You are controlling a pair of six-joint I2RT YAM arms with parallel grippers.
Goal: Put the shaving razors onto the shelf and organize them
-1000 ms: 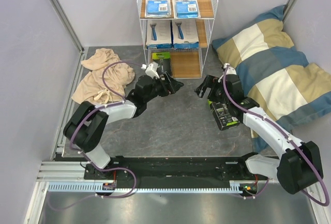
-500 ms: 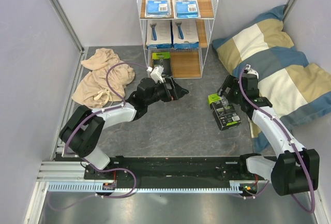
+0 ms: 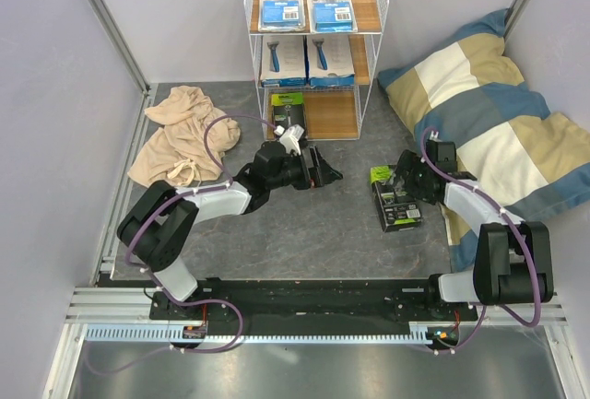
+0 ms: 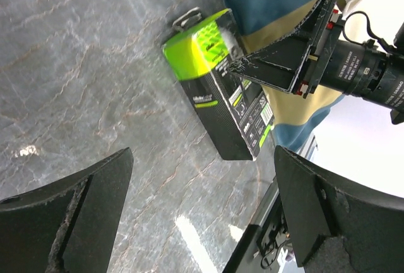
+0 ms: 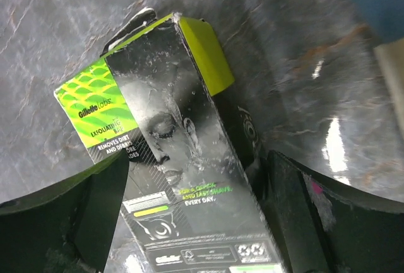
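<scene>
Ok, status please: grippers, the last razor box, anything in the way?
Left gripper open, empty. Right gripper open, over black-and-green box on floor. Five packs on shelf. No obstacle seen.

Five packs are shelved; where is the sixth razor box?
Top view: the black-and-green box lies flat on the table right of centre, at the open right gripper, beside the pillow.
</scene>
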